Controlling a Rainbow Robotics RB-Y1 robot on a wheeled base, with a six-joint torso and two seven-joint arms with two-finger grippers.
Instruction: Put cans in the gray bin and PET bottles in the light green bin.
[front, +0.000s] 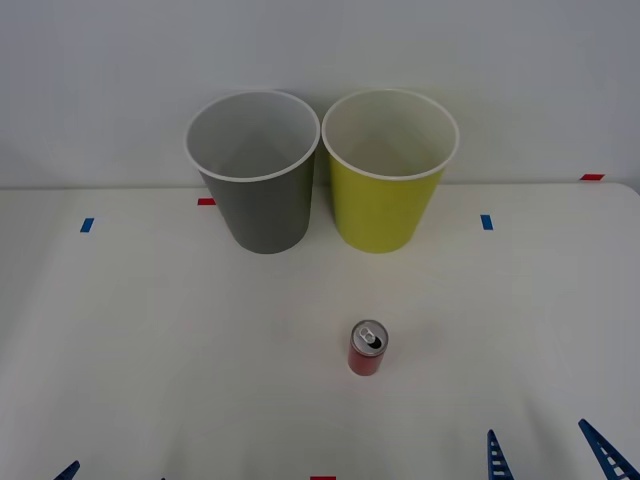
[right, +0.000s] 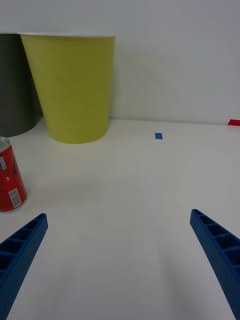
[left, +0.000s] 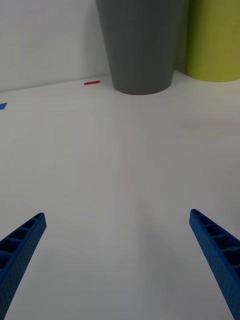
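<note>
One red can stands upright on the white surface in front of the light green bin, nearer the released right pincer than the equally spread left pincer.

A plain white wall rose behind a white table, whose evenly lit top bore small blue tape marks and red tape marks near its far edge and front.
</note>
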